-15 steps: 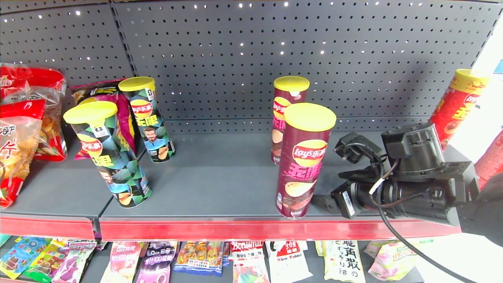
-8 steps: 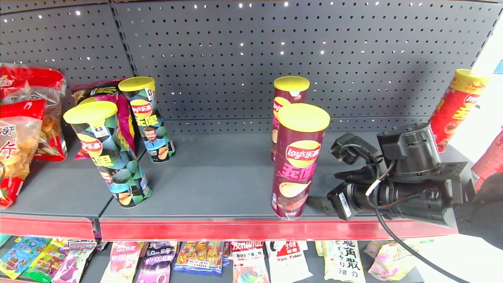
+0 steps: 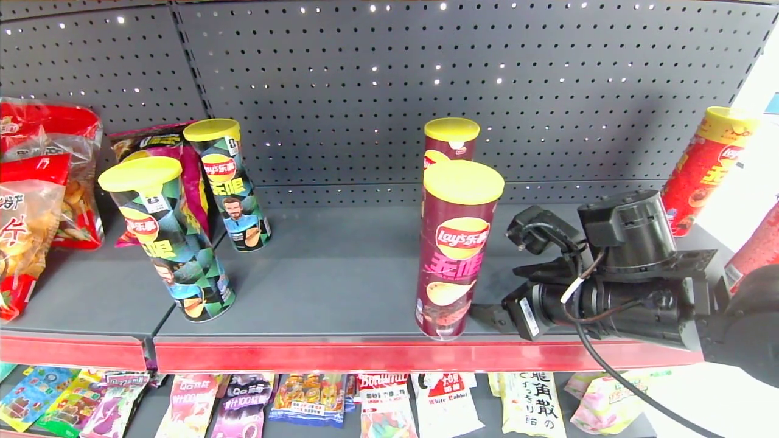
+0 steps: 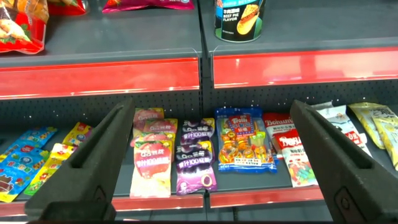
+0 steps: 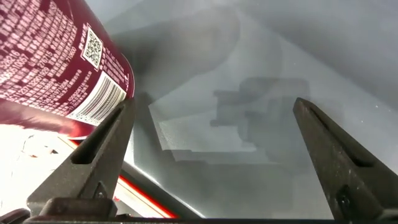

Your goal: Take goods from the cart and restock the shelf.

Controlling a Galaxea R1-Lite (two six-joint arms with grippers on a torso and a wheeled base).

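Alignment seems to be the reason the maroon can (image 3: 456, 249) stands upright at the shelf's (image 3: 341, 286) front lip, directly ahead of a matching can (image 3: 451, 137). Your right hand (image 3: 487, 315) lies low and level just beside its base, opened wide and empty. Your left hand (image 4: 211, 109) hangs open toward the snack packets (image 4: 199, 158) below.

I see a dark grey pegboard back panel (image 3: 548, 121) filling the upper frame, with pinpoints of light shining through its holes along the top. Below it the grey shelf (image 3: 341, 280) runs across the middle, edged by a red front strip (image 3: 292, 354). Bright white light (image 3: 751, 194) washes the right edge
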